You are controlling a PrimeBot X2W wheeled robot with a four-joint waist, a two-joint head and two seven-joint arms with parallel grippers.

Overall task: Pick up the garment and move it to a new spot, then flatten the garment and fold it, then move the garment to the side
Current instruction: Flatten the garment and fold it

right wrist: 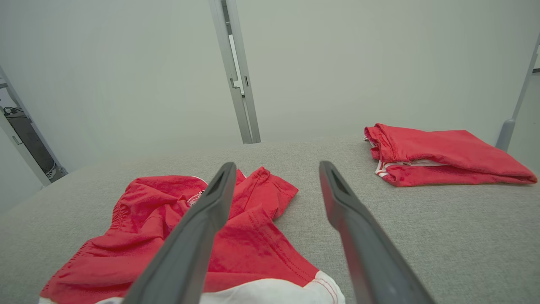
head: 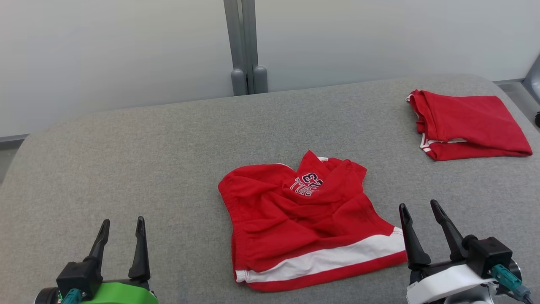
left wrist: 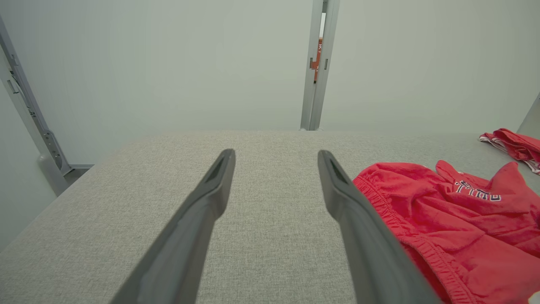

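A crumpled red garment (head: 303, 219) with a white stripe and dark lettering lies in the middle of the grey table (head: 126, 169). It also appears in the left wrist view as the garment (left wrist: 455, 219) and in the right wrist view as the garment (right wrist: 168, 228). My left gripper (head: 122, 226) hovers open near the table's front left, well apart from the cloth. My right gripper (head: 419, 209) is open just right of the garment's striped hem, empty. The left gripper (left wrist: 276, 158) and right gripper (right wrist: 276, 169) hold nothing.
A second red garment (head: 466, 124), folded, rests at the table's far right; it shows too as the folded garment (right wrist: 443, 156). A grey post (head: 247, 46) stands behind the table against a pale wall. Bare grey surface stretches across the left half.
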